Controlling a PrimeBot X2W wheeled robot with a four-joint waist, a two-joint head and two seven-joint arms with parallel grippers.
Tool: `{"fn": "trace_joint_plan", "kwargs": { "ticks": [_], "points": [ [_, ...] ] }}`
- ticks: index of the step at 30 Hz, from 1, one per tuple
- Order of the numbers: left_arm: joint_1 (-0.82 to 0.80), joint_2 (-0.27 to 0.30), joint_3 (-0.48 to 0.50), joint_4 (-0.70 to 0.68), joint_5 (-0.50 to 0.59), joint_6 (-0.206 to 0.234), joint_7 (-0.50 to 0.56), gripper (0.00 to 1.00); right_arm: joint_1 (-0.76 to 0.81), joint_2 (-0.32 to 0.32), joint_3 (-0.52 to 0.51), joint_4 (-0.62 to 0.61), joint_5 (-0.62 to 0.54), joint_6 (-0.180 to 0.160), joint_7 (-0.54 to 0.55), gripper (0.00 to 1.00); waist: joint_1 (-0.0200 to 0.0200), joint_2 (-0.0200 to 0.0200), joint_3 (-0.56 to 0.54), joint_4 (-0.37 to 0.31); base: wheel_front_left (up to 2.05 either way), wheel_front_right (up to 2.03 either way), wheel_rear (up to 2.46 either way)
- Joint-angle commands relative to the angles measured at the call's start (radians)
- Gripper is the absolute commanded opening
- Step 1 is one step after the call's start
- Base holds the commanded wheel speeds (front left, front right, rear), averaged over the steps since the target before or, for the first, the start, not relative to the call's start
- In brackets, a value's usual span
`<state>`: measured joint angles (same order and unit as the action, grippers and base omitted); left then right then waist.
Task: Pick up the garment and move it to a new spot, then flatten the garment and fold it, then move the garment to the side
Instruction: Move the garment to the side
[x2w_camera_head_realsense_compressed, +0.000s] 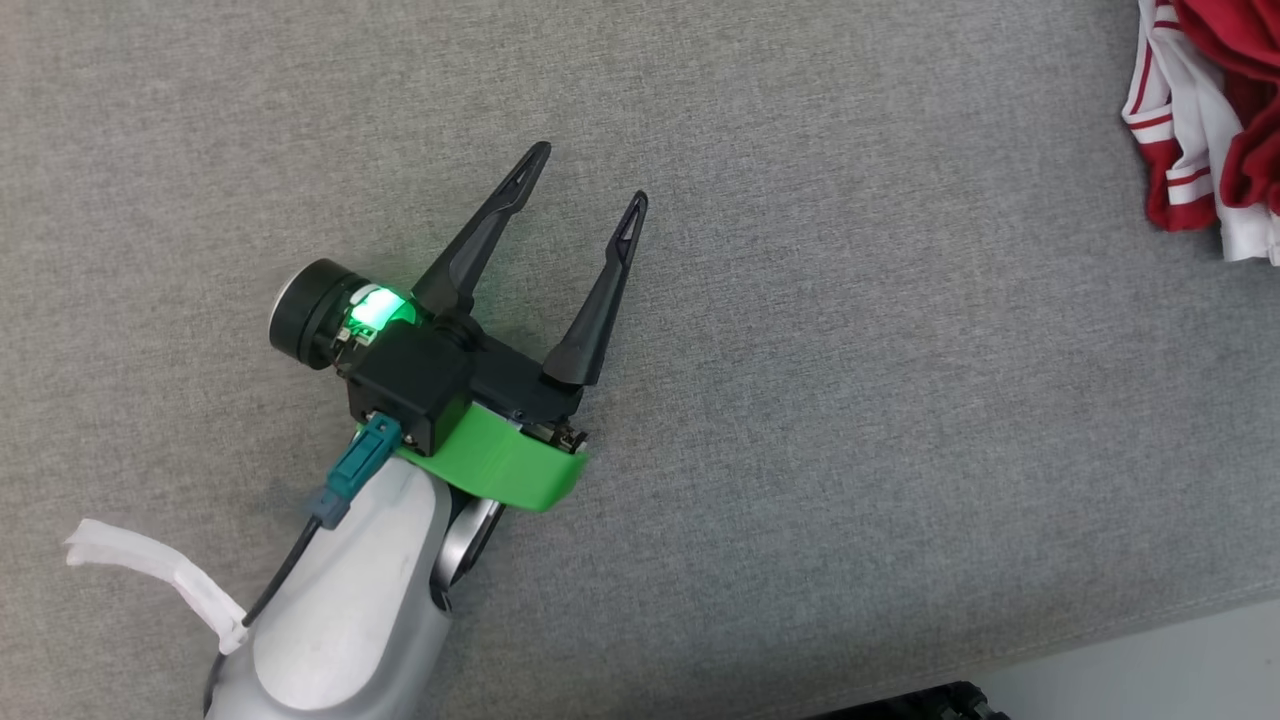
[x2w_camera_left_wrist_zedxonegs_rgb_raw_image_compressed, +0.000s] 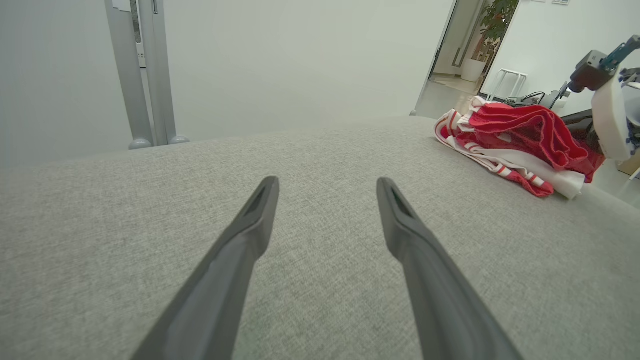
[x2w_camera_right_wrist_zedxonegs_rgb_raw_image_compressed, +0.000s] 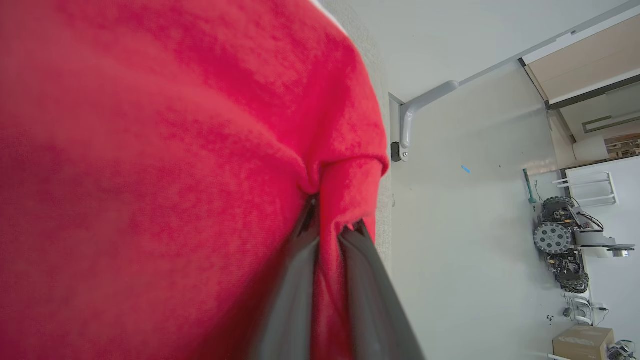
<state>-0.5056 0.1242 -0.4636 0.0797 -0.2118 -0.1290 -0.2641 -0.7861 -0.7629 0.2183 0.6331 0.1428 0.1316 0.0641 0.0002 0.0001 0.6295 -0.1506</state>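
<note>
head view: the grey fabric-topped desk (x2w_camera_head_realsense_compressed: 800, 300) spans nearly the whole frame. the red-and-white garment (x2w_camera_head_realsense_compressed: 1215, 120) lies bunched at the upper right corner, well apart from the left pincer (x2w_camera_head_realsense_compressed: 589, 175). that pincer sits over bare fabric at centre-left, its two dark fingers spread wide with nothing between them.

left wrist view: the garment is a crumpled heap near the desk's far right edge, ahead and to the right of the spread fingers. the pale right forearm (x2w_camera_left_wrist_zedxonegs_rgb_raw_image_compressed: 612, 115) is just beside it.

right wrist view: the right pincer (x2w_camera_right_wrist_zedxonegs_rgb_raw_image_compressed: 334, 215) is pressed together on a fold of the red cloth, which is pinched between its fingers and drapes across the left of the frame.

a green collar (x2w_camera_head_realsense_compressed: 500, 465) rings the left wrist, and a small green light (x2w_camera_head_realsense_compressed: 375, 310) glows beside it.
</note>
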Motion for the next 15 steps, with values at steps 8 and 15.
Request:
{"fn": "trace_joint_plan", "kwargs": {
  "ticks": [8, 15],
  "points": [
    [0.006, -0.002, 0.016, 0.009, -0.005, -0.003, 0.0, 1.0, -0.032, 0.038, -0.024, 0.064, -0.028, -0.002, -0.037, 1.0, -0.0002, -0.0001, -0.038, 0.012, 0.0, 0.0, 0.0],
    [0.05, -0.026, 0.033, 0.024, -0.018, -0.003, 0.0, 1.0, -0.04, 0.052, -0.029, 0.067, -0.102, -0.002, -0.078, 1.0, -0.0002, -0.0001, -0.144, 0.02, 0.0, 0.0, 0.0]
  ]
}}
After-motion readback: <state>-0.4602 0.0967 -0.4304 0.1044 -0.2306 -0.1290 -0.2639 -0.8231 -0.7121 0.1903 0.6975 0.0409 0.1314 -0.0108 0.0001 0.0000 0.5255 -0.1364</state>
